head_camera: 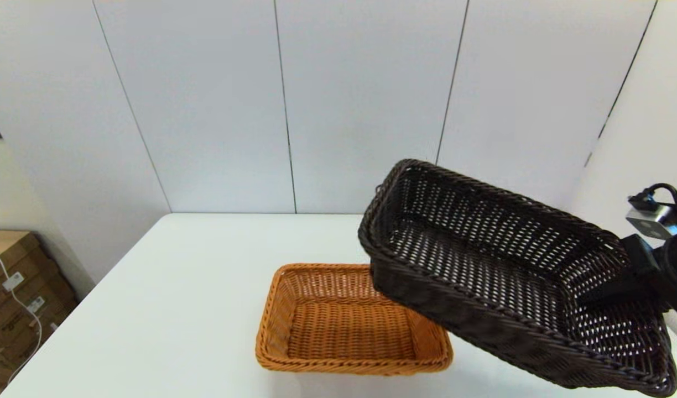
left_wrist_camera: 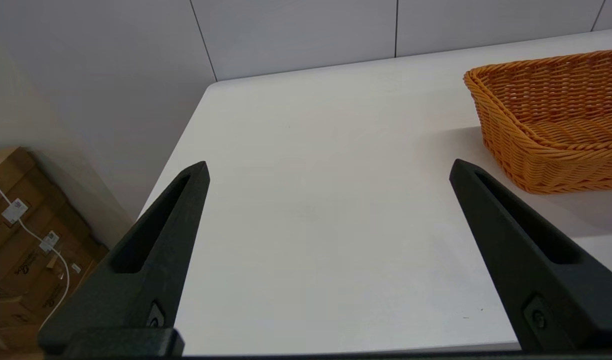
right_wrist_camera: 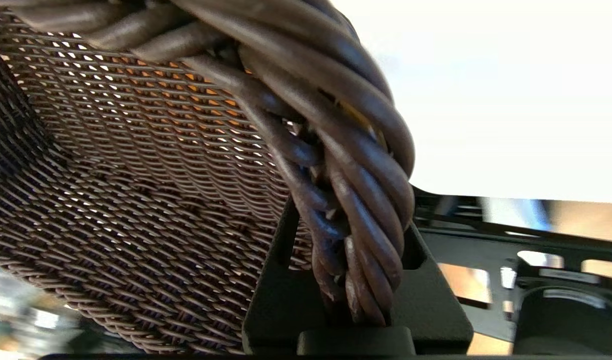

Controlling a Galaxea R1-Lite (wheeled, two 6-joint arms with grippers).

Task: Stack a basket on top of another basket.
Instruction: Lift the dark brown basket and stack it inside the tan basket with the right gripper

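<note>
Aloft | my right gripper (right_wrist_camera: 356,280) clamps the dark basket (head_camera: 499,276) by its right rim, tilted | tan basket (head_camera: 349,323) sits on the table (head_camera: 167,309) down-left of it, partly overlapped | left gripper (left_wrist_camera: 331,250) idles wide open, empty, nearer the tan one

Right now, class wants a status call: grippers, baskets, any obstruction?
Right gripper shut on dark basket rim, basket airborne, tilted, overlapping orange basket. Left gripper open, idle over table. Nothing in the way.
</note>
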